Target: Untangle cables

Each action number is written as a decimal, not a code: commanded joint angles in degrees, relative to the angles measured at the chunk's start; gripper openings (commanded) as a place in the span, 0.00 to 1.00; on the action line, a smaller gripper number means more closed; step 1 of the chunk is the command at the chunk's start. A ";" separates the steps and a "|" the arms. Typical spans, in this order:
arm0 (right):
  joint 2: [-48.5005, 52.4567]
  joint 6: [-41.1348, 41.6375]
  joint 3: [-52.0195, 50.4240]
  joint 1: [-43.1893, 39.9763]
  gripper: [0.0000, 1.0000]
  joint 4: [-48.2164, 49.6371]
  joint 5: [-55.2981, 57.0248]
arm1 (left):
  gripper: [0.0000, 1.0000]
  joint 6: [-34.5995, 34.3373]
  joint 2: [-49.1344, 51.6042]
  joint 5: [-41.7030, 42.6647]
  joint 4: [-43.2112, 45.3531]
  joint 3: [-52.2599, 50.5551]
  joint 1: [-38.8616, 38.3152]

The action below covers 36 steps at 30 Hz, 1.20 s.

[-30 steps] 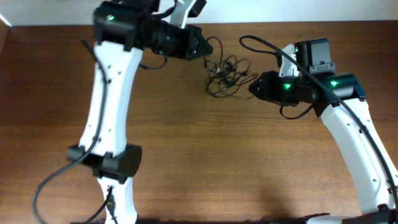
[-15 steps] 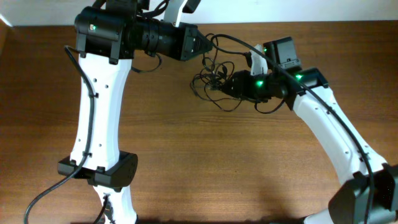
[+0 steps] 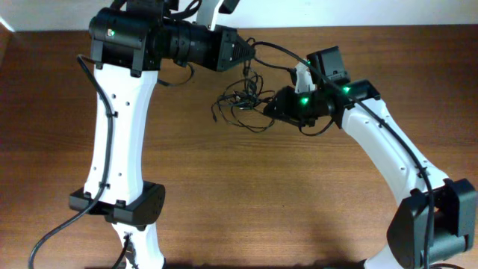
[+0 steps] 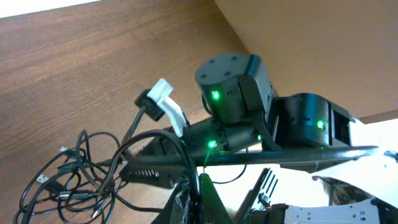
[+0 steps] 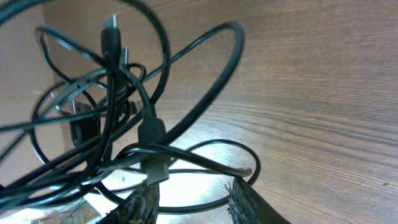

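Cables [image 3: 246, 101] bunch near the table's [image 3: 299, 209] far edge.

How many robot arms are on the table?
2. The white-and-black left robot arm rises at the wooden table's left side, the white-and-black right robot arm at its right. Both reach the tangle of thin black cables near the far edge.

The cables [image 3: 243, 104] sat in a clump over the far middle of the table [image 3: 224, 194]. The left gripper [image 3: 245, 54] was positioned behind the clump, at its far edge. The right gripper [image 3: 270, 104] was positioned at the clump's right edge. Loose loops extended from the clump to the left and toward the near side.
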 commanded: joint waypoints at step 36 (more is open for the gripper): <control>1.51 1.09 0.59 1.64 0.38 15.58 8.11 | 0.00 -49.05 -0.85 26.56 21.99 0.52 5.35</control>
